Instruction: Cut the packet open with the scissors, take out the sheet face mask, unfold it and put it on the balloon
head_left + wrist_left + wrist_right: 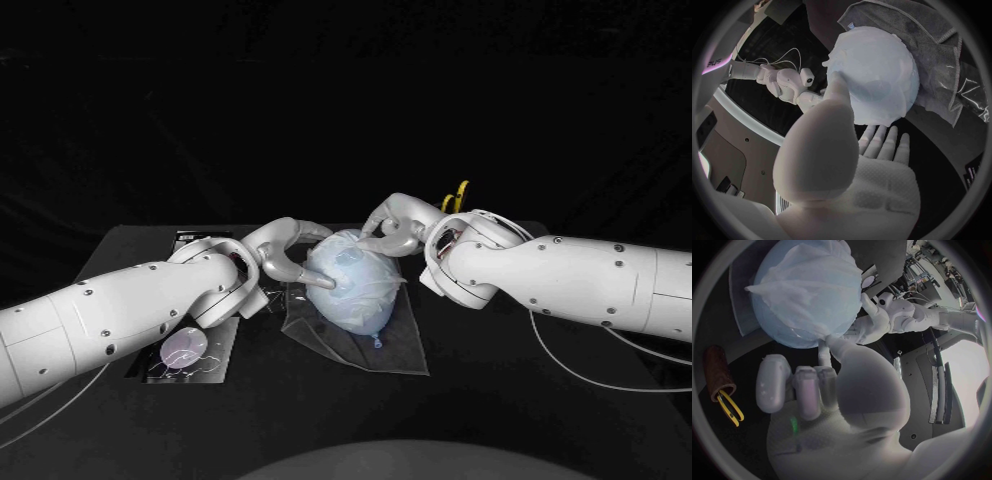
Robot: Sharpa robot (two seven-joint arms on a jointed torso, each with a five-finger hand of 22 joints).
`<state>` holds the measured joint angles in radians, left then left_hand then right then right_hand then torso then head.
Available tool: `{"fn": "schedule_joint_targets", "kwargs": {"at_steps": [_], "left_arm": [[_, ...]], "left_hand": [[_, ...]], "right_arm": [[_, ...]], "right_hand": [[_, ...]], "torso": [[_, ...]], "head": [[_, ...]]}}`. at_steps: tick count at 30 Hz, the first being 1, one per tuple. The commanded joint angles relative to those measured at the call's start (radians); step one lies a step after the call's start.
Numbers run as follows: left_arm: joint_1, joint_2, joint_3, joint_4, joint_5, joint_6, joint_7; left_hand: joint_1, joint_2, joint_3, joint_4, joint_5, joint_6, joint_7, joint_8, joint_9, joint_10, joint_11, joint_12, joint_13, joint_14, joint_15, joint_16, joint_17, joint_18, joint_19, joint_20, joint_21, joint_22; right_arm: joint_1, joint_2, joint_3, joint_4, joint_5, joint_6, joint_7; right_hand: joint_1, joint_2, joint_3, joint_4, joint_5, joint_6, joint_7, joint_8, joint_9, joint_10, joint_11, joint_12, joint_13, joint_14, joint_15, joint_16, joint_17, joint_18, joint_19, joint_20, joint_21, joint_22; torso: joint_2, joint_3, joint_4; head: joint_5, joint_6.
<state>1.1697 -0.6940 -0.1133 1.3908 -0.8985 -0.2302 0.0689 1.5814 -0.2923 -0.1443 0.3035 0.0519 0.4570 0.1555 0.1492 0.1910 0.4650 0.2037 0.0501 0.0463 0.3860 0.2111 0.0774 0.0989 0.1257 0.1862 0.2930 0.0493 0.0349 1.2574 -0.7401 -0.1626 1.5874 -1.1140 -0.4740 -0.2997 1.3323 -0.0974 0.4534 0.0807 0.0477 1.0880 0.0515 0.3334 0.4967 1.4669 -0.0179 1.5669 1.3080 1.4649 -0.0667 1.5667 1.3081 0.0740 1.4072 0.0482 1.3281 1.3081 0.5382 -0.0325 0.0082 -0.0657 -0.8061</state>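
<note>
You're nearly done, I judge: the mask (pixel 343 265) drapes the balloon (pixel 358 318), left hand (pixel 289 255) spread at nine o'clock pressing it, right hand (pixel 389 232) at one o'clock touching, grip unclear.

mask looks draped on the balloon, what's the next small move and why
Probably smooth the sheet mask down with the right hand while the left hand steadies the balloon: one mask corner stands off it, and both hands touch the balloon.

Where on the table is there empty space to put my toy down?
Bare table lies right of the grey cloth, near the front edge, and in front of that cloth. The middle is crowded: the left hand and right hand touch the balloon; the packet lies left.
</note>
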Motion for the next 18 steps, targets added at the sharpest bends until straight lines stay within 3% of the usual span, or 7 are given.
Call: {"fn": "schedule_joint_targets", "kwargs": {"at_steps": [1,11,18], "left_arm": [[0.001,0.002,0.001,0.004,0.004,0.013,0.007],[0.001,0.000,0.001,0.004,0.004,0.013,0.006],[0.001,0.000,0.001,0.003,0.004,0.014,0.005]], "left_hand": [[0.000,0.007,0.004,-0.001,0.002,0.002,0.045,0.005,0.001,-0.004,0.005,-0.005,-0.001,-0.005,0.001,-0.003,-0.001,0.011,0.006,-0.001,0.006,0.001],[0.000,0.008,0.006,-0.001,0.002,0.002,0.046,0.005,0.002,-0.006,0.003,-0.006,-0.002,-0.007,0.001,-0.004,-0.001,0.011,0.006,-0.001,0.006,0.001],[0.000,0.008,0.006,-0.001,0.002,0.002,0.046,0.005,0.002,-0.006,0.003,-0.006,-0.002,-0.007,0.001,-0.004,-0.001,0.011,0.006,-0.001,0.006,0.001]], "right_arm": [[-0.003,-0.002,-0.002,0.004,0.003,-0.033,0.018],[-0.004,-0.025,-0.002,0.037,0.024,-0.099,0.070],[-0.005,-0.038,-0.002,0.072,0.023,-0.079,0.091]], "right_hand": [[0.017,0.003,0.013,-0.008,0.001,0.013,-0.005,0.008,0.014,0.104,-0.007,0.004,0.263,0.106,-0.012,0.004,0.263,-0.009,0.002,-0.011,0.008,0.052],[0.016,0.004,0.041,-0.023,0.001,0.016,-0.004,0.015,0.025,0.104,-0.007,0.004,0.263,0.106,-0.013,0.004,0.263,-0.011,0.007,-0.015,0.014,0.059],[0.014,0.005,0.045,-0.025,0.001,0.016,-0.004,0.016,0.027,0.104,-0.007,0.004,0.263,0.106,-0.013,0.004,0.263,-0.011,0.007,-0.015,0.014,0.059]], "torso": [[0.000,0.0000,-0.0002],[0.000,0.0000,-0.0002],[0.000,0.0003,0.0000]], "head": [[-0.001,0.000],[-0.001,0.003],[-0.001,0.001]]}}
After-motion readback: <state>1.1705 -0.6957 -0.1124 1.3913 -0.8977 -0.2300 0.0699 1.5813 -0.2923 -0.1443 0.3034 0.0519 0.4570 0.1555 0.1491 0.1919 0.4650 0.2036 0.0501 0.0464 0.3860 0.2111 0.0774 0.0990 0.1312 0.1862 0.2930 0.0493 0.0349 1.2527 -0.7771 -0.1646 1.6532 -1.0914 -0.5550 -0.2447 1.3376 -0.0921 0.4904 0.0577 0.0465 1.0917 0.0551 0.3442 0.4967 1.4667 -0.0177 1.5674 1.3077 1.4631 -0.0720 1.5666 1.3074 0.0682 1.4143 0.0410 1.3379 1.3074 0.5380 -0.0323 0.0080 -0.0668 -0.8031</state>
